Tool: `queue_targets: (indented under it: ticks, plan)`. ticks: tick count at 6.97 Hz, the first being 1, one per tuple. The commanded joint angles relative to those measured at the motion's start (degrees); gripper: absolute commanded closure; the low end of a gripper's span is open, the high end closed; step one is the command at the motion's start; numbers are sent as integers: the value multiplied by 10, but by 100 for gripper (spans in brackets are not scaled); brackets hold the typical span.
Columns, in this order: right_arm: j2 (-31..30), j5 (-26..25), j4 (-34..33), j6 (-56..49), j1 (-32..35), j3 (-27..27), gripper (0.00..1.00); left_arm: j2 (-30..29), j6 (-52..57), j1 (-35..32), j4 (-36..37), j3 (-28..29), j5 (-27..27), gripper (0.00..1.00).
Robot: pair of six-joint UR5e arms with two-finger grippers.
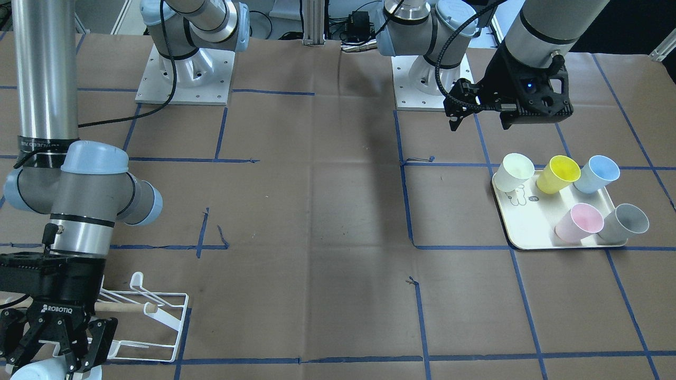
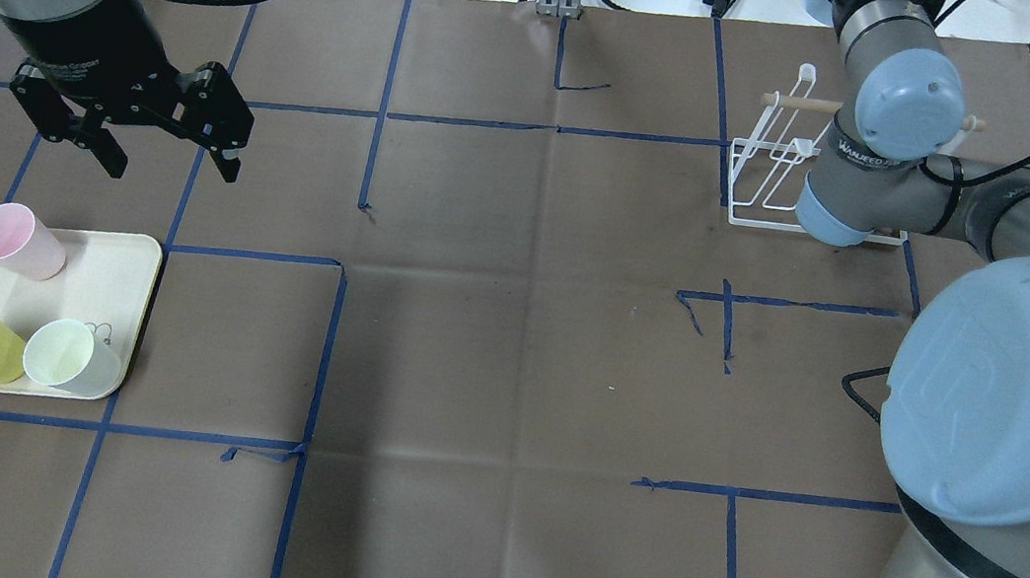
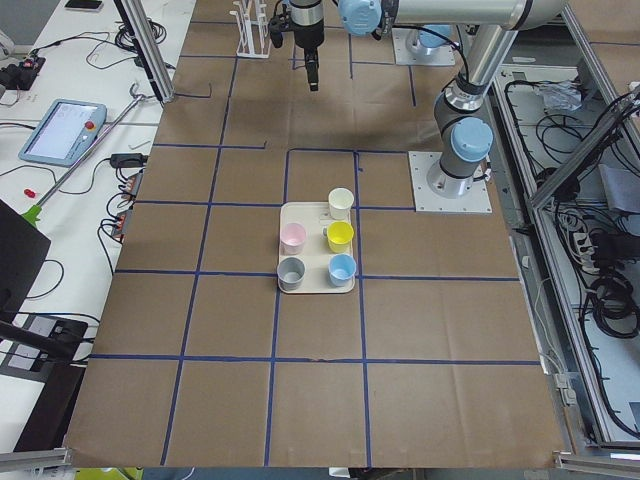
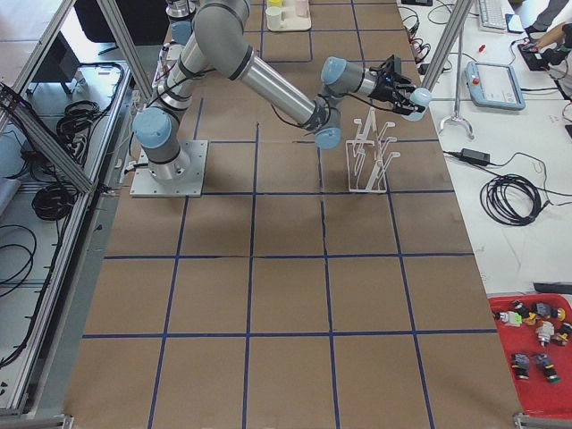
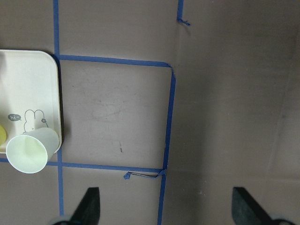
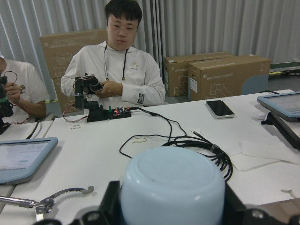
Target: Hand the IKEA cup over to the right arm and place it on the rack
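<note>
I have the right gripper clamped round the pale blue IKEA cup, with the cup's base turned towards the wrist camera. It is held at the operators' edge of the table, towards the right end, just beyond the white wire rack; I cannot tell whether it touches a prong. My left gripper hangs spread wide and empty towards the left end, near the cream tray carrying five other cups
</note>
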Motion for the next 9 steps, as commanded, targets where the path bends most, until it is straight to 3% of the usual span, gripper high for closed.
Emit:
queue_targets:
  ticks: [1,4,7,9]
  plan:
    - [10,-56,1,-3,-5,8,90,27,96,101,-2,-37,8,1]
    - [-26,-63,36,3,16,46,90,83,210,218,13,-134,42,1]
    - [-30,-84,34,6,28,69,91,88,227,225,84,-190,41,1]
    - [-28,-84,32,6,28,81,91,79,227,224,170,-255,37,1]
